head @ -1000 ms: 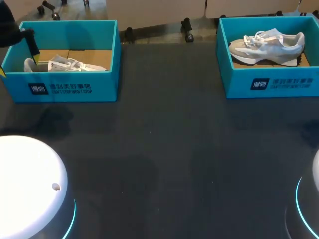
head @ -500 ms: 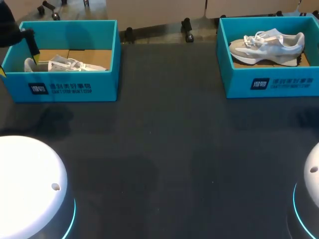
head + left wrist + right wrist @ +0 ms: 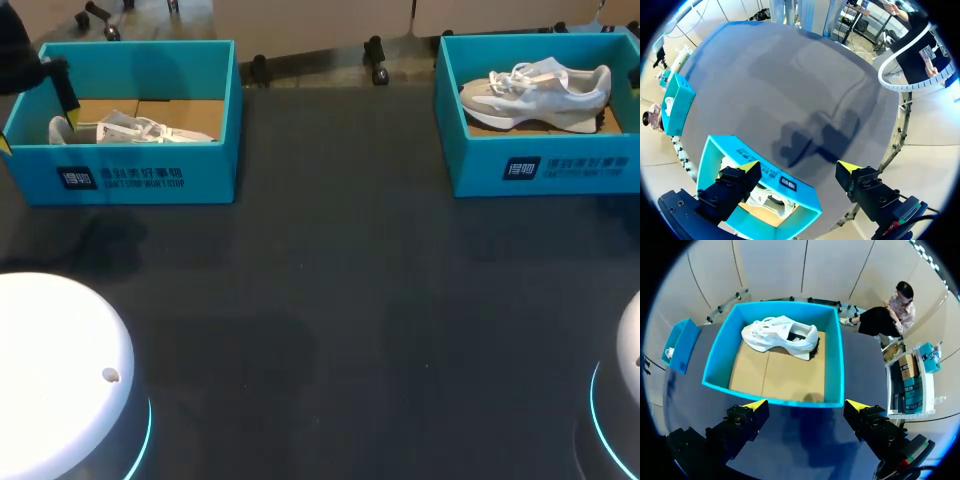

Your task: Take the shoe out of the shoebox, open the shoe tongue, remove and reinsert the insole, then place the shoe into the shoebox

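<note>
Two teal shoeboxes stand at the far side of the table. The left shoebox (image 3: 140,175) holds a white shoe (image 3: 130,130); the right shoebox (image 3: 560,170) holds a grey-white shoe (image 3: 535,88). My left gripper (image 3: 799,167) hovers open over the left shoebox (image 3: 807,197), one finger above that box's shoe (image 3: 771,200). My right gripper (image 3: 806,404) hangs open just short of the right shoebox (image 3: 722,350), whose shoe (image 3: 782,335) lies against the far wall. Neither gripper holds anything.
The dark table (image 3: 330,300) stretches between the boxes and the two white arm bases (image 3: 60,370) at the near corners. The other shoebox (image 3: 682,342) shows far off beside the right gripper's view.
The right arm has shifted: its shadow on the table slid toward the right shoebox, and a dark part of it now shows at that box's right edge. The left arm and both shoes stayed still.
</note>
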Controlling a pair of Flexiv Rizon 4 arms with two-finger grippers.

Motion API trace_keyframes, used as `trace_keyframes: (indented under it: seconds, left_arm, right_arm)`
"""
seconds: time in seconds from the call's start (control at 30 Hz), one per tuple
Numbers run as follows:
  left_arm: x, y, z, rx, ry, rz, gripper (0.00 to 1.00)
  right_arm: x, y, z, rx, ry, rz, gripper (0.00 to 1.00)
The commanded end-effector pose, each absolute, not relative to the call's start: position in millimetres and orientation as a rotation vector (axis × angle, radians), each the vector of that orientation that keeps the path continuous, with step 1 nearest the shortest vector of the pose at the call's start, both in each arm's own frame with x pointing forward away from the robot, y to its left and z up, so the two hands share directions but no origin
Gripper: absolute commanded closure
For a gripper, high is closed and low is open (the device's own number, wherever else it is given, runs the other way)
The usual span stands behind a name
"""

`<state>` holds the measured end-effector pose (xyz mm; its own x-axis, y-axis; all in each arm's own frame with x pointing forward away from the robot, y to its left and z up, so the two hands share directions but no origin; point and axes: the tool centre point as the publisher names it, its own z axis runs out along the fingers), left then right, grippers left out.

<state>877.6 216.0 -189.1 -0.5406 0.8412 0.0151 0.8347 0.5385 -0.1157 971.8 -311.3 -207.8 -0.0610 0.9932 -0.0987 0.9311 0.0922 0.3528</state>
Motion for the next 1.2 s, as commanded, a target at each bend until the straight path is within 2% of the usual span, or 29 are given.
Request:
trace_keyframes:
  seconds: [0.03, 0.67, 1.2]
  left_arm:
    - [878, 216, -189, -1.469, -2.693, 0.142, 0.00]
    - [878, 216, -189, -1.469, -2.693, 0.142, 0.00]
    - [878, 216, -189, -1.469, -2.693, 0.142, 0.00]
  right_arm:
    - [1005, -326, -221, 1.965, 2.122, 0.176, 0.00]
    - [1097, -367, -250, 2.072, 1.997, 0.116, 0.00]
    - [1137, -359, -256, 2.271, 1.788, 0.001, 0.00]
